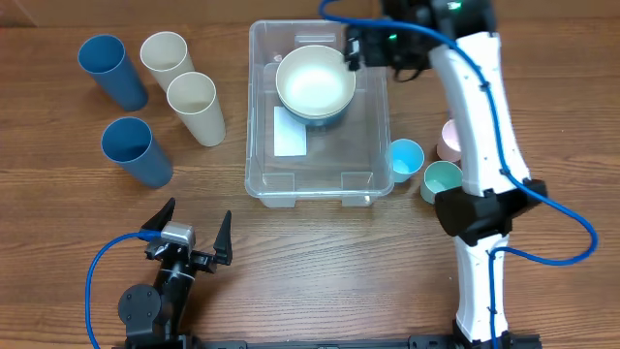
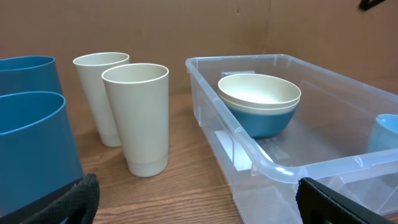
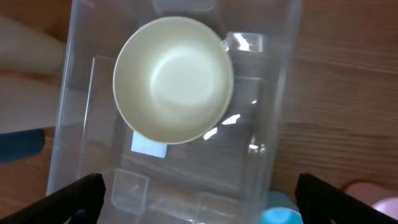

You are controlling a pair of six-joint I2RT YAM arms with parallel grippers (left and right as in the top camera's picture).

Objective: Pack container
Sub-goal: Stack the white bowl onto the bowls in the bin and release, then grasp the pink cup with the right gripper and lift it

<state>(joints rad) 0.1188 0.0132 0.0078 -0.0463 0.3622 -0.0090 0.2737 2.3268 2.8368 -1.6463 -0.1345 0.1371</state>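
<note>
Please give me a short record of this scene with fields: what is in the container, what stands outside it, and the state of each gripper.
container: clear bin, middle of the table
inside it: cream bowl nested in blue bowl, far end
left of it: two tall blue cups, two tall cream cups, upright
right of it: light-blue cup, teal cup, pink cup partly hidden by the right arm
left gripper: open, empty, near the table's front edge
right gripper: open, empty, above the container's far end
</note>
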